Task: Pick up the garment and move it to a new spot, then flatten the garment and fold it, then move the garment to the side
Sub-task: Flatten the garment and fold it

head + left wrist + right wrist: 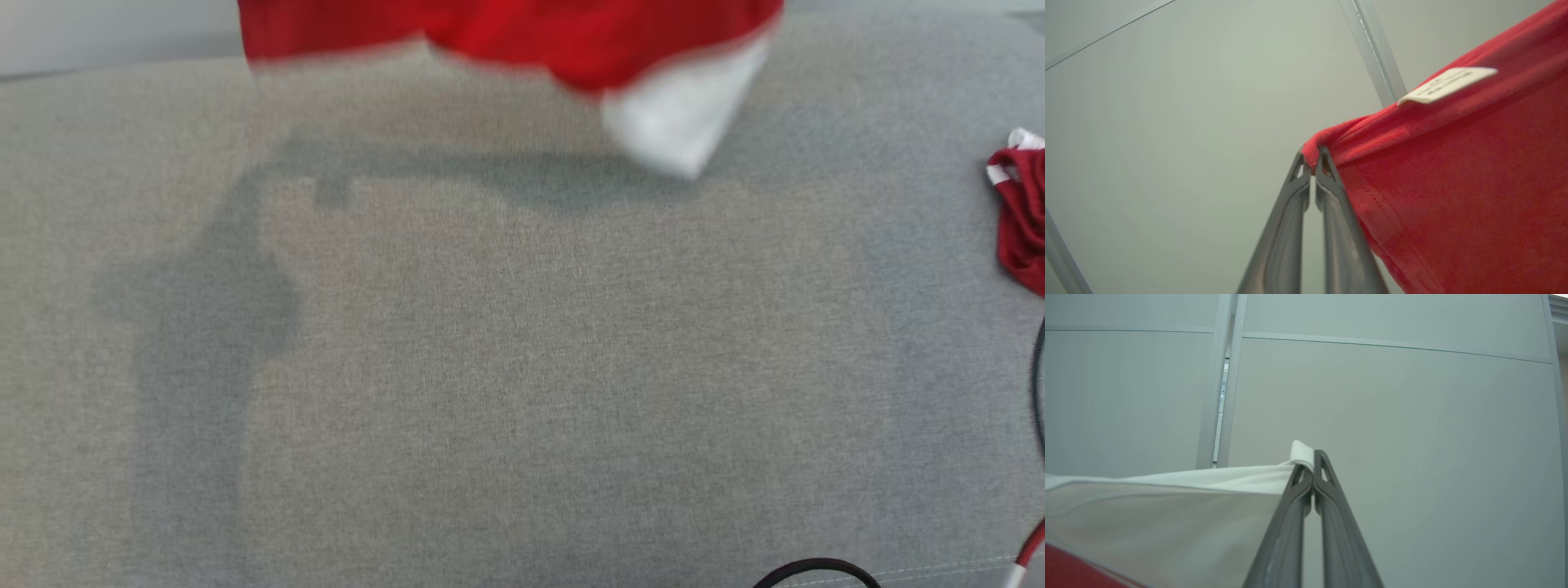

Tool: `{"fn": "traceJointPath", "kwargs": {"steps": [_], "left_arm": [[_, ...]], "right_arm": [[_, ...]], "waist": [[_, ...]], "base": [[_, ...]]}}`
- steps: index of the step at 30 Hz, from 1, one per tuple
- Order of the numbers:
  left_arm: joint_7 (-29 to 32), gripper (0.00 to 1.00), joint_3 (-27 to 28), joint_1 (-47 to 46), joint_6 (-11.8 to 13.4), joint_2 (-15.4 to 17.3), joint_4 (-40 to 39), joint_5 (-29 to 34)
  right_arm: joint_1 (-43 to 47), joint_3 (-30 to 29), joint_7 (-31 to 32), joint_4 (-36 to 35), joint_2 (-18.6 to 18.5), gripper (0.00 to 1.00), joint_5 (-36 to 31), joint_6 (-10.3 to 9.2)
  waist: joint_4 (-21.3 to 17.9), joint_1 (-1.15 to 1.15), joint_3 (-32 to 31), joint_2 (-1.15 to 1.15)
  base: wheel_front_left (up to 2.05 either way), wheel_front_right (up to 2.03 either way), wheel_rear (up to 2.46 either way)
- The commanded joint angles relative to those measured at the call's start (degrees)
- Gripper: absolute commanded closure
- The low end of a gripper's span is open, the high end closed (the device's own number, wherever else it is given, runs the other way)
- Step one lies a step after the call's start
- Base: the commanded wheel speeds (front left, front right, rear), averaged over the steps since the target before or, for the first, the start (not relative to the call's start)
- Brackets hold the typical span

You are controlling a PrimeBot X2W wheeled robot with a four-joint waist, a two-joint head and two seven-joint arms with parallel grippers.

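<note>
My left gripper [1312, 162] and right gripper [1312, 463] each pinch an edge of the garment [522, 37]; I should hold it taut and lower evenly

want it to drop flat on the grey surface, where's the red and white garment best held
At its two upper corners, from opposite sides, as now: left gripper pinches the red corner, right gripper the white one. The garment hangs spread between them above the grey surface.

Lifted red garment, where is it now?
The garment hangs at the top of the head view above the grey fabric surface, left jaws on its red edge, right jaws on white.
</note>
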Motion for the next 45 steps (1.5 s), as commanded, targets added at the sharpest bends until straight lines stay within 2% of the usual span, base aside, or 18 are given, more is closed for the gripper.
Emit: {"fn": "traceJointPath", "kwargs": {"steps": [1, 6, 9, 15, 21, 27, 29, 31, 43, 45], "left_arm": [[-0.67, 1.0, 0.54, -2.73, 0.87, 0.28, 1.38, 0.64], [-2.54, 1.0, -0.13, -10.2, 0.22, -1.1, 4.15, 1.49], [-2.57, 1.0, -0.01, -10.22, -0.25, -1.42, 4.94, 0.54], [-2.51, 1.0, 2.08, -1.27, -0.57, -1.68, 6.85, -2.45], [-2.55, 1.0, 5.7, 16.03, -0.76, -6.41, 4.71, -5.7], [-2.5, 1.0, 10.49, 34.96, -0.85, -10.55, 2.78, -6.85], [-2.44, 1.0, 11.23, 40.97, -0.88, -11.94, 2.24, -7.18], [-2.25, 1.0, 11.77, 46.14, -0.89, -13.04, 1.83, -7.35], [-2.1, 1.0, 18.22, 70.0, -0.77, -16.56, 0.3, -5.29], [-2.1, 1.0, 18.73, 71.29, -0.77, -16.88, -0.07, -5.11]], "right_arm": [[-2.92, -0.98, -0.64, 1.25, -0.73, 1.0, -1.56, -0.25], [-11.44, -4.82, -1.57, 5.28, 0.8, 1.0, -7.34, -0.24], [-11.46, -5.6, -1.59, 5.66, 0.71, 1.0, -8.61, -0.24], [-2.88, -4.59, -1.59, 5.76, 1.11, 1.0, -4.29, -0.26], [15.65, 1.77, -1.6, -0.13, 0.25, 1.0, 6.63, -0.23], [35.99, 8.22, -1.64, -5.88, -2.57, 1.0, 16.99, -0.22], [41.49, 11.78, -1.64, -6.98, -4.37, 1.0, 17.64, -0.21], [46.12, 12.64, -1.64, -7.45, -5.51, 1.0, 19.17, -0.21], [71.21, 17.1, -1.61, -3.97, -4.32, 1.0, 24.05, -0.24], [72.45, 16.59, -1.61, -3.99, -4.26, 1.0, 24.17, -0.25]], "waist": [[0.13, -0.02, 6.61, 0.0], [-1.05, -0.02, 8.5, 0.0], [-1.67, -0.02, 10.79, 0.0], [-3.14, -0.02, 16.43, 0.0], [-3.17, -0.02, 17.86, 0.0], [-3.24, -0.02, 12.53, 0.0], [-3.5, -0.02, 9.67, 0.0], [-3.66, -0.02, 6.87, 0.0], [-5.05, -0.02, -10.96, 0.0], [-5.01, -0.02, -11.61, 0.0]], "base": [[0.0, 0.0, 0.0], [0.0, 0.0, 0.0], [0.0, 0.0, 0.0], [0.0, 0.0, 0.0], [0.0, 0.0, 0.0], [0.0, 0.0, 0.0], [0.0, 0.0, 0.0], [0.0, 0.0, 0.0], [0.0, 0.0, 0.0], [0.0, 0.0, 0.0]]}}
